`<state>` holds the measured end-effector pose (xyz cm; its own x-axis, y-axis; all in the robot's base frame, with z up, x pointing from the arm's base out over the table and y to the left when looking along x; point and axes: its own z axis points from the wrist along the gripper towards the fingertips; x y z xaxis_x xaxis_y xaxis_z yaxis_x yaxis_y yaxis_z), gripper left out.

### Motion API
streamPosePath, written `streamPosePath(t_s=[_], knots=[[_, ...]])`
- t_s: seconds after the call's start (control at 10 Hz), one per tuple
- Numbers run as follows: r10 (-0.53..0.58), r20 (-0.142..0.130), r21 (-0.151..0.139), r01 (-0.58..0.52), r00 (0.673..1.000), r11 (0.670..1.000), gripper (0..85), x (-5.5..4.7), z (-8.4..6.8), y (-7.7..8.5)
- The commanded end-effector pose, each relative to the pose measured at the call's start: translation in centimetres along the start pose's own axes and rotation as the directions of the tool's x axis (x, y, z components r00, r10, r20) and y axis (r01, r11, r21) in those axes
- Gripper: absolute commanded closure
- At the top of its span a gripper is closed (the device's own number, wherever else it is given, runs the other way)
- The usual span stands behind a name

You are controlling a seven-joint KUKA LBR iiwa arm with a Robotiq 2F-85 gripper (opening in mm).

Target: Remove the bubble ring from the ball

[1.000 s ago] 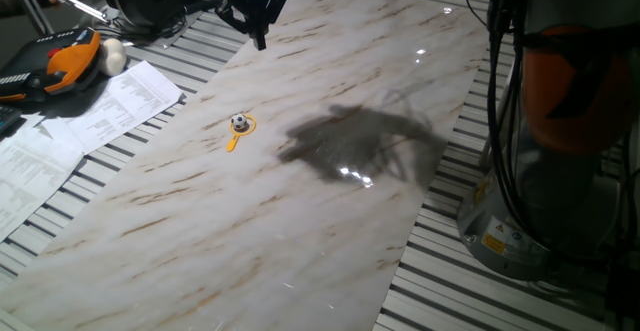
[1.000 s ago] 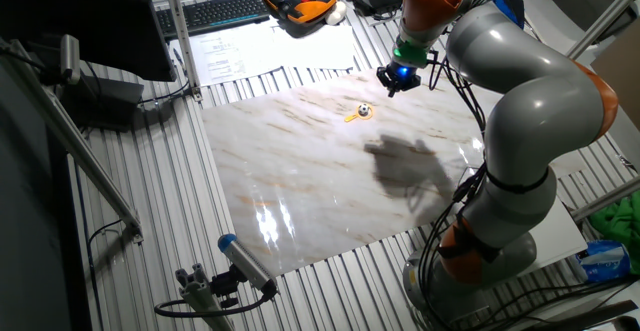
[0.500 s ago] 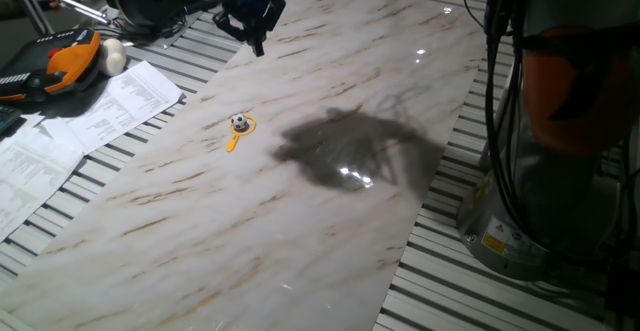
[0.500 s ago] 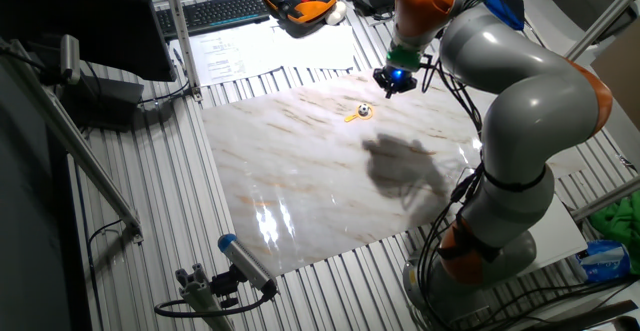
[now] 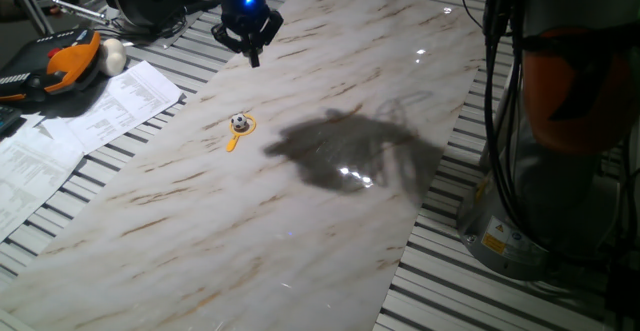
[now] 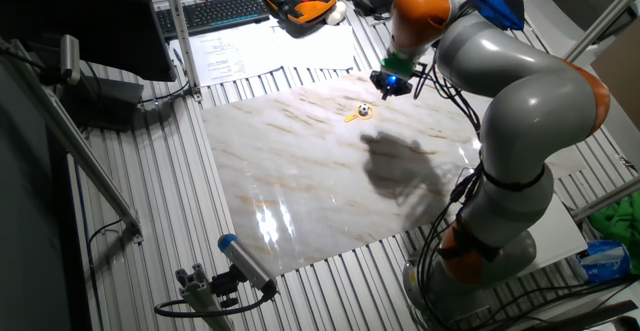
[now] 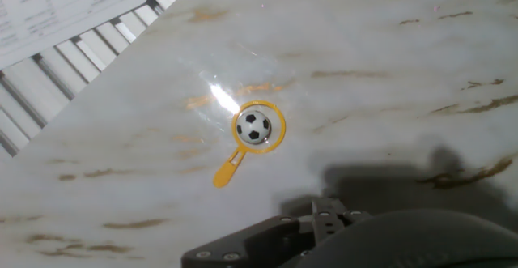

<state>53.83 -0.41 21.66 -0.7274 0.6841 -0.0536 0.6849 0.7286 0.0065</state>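
The bubble ring (image 5: pixel 238 129) is seen lying flat on the marble-patterned surface (image 5: pixel 330 231), and the ball (image 5: pixel 238 123) sits inside its loop, so the ring is laid around the ball. In the hand view the orange-yellow loop (image 7: pixel 257 128) is closed around the small black-and-white ball (image 7: pixel 256 126), and the short handle is pointed to the lower left, away from the ball. The gripper (image 5: pixel 248 49) is held in the air above the surface, on the far side of the ring and well apart from it; nothing is held between its fingers. The fingers are pressed together, though they are small and dark in both fixed views and only a part of the hand is shown at the bottom of the hand view. In the other fixed view the gripper (image 6: pixel 391 84) is seen just to the right of the ring (image 6: pixel 358 113) and higher than it, with a blue light on the hand. A dark shadow of the arm is cast on the surface to the right of the ring. Printed sheets of paper (image 5: pixel 75 121) are placed at the left of the surface, and an orange-and-black tool (image 5: pixel 55 63) is lying beyond them, beside a plain whitish ball (image 5: pixel 112 57)
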Motion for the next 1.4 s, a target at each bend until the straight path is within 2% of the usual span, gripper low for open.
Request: streamPosePath(t_s=[0.0, 0.1, 0.4, 0.5, 0.6, 0.7, 0.8, 1.0, 1.1, 1.3], knots=[[0.016, -0.003, 0.003, -0.016, 1.0, 1.0, 85.0, -0.15, -0.06, 0.09], [0.022, -0.002, 0.017, -0.022, 1.0, 1.0, 85.0, -0.24, -0.2, 0.14], [0.011, 0.013, 0.029, -0.012, 1.0, 1.0, 85.0, 0.08, -0.64, 0.03], [0.012, 0.002, 0.02, -0.012, 1.0, 1.0, 85.0, 0.18, -0.65, -0.02], [0.003, 0.006, 0.009, -0.003, 1.0, 1.0, 85.0, 0.18, -0.66, -0.03], [-0.004, -0.007, -0.01, 0.004, 1.0, 1.0, 85.0, 0.18, -0.66, -0.03], [-0.001, -0.029, -0.044, 0.0, 1.0, 0.999, 85.0, 0.18, -0.66, -0.03], [0.02, -0.061, -0.028, -0.022, 0.998, 0.999, 85.0, 0.18, -0.66, -0.03], [0.037, -0.066, -0.024, -0.038, 0.997, 0.999, 85.0, 0.18, -0.66, -0.03], [0.064, -0.079, -0.032, -0.067, 0.995, 0.997, 85.0, 0.18, -0.66, -0.03]])
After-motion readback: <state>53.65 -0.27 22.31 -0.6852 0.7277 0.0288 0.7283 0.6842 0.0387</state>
